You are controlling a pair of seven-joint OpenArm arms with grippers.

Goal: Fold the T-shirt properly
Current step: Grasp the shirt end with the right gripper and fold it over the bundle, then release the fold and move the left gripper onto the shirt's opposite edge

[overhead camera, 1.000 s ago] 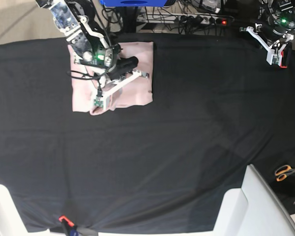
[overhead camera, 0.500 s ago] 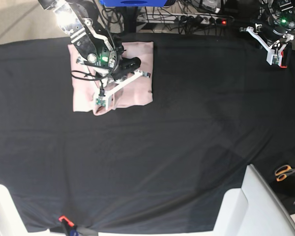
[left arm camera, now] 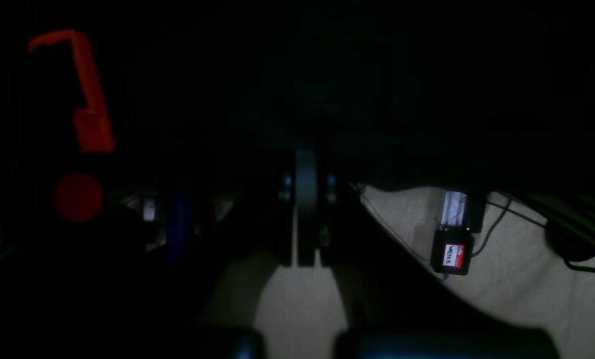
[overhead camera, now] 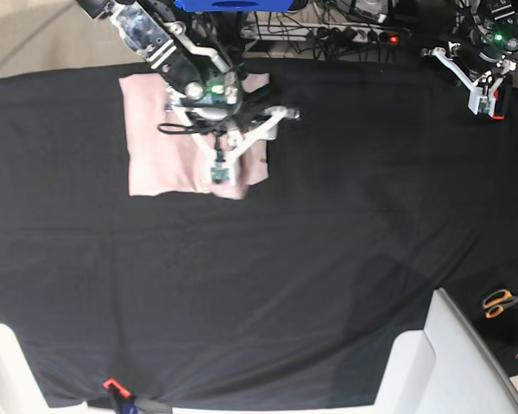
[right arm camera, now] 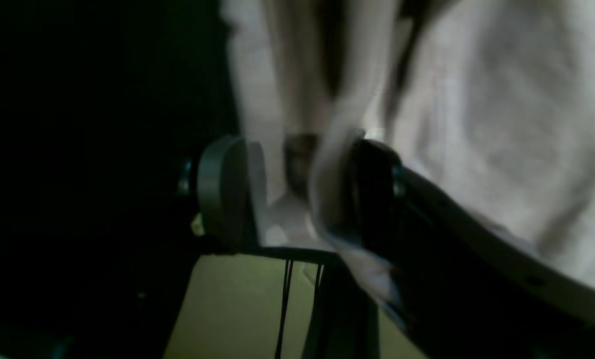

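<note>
The folded T-shirt is overlapped at its right edge by the released right pincer; the clenched left pincer is parked well apart.

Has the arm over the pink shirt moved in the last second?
Yes. The right gripper has slid toward the picture's right across the T-shirt, from near its middle to its right edge, judged against the black tablecloth.
</note>
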